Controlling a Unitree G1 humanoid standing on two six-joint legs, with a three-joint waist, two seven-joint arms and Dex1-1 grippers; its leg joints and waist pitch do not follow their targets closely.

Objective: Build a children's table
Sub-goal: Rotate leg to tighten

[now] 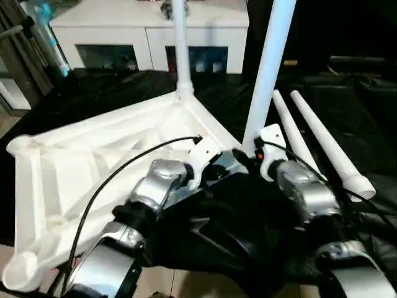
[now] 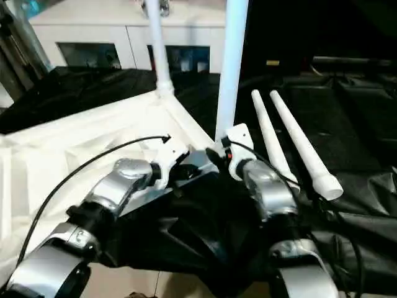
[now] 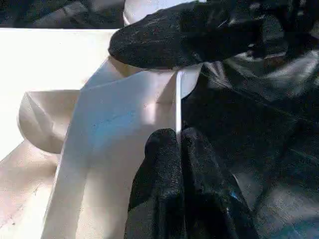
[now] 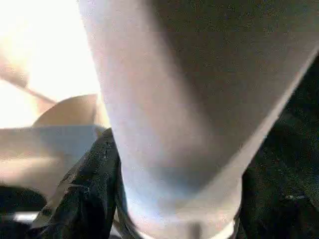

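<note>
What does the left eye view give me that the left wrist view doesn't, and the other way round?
Left eye view alone: one leg standing in the far corner socket, two spare legs lying on the black cloth, the white cabinet behind, and the right gripper around the base of an upright leg.

Left wrist view alone: the left gripper shut, its fingertips at the thin edge of the tabletop's rim, with another black finger across the socket beyond.

Both: the upturned tabletop and the near corner being worked on.
</note>
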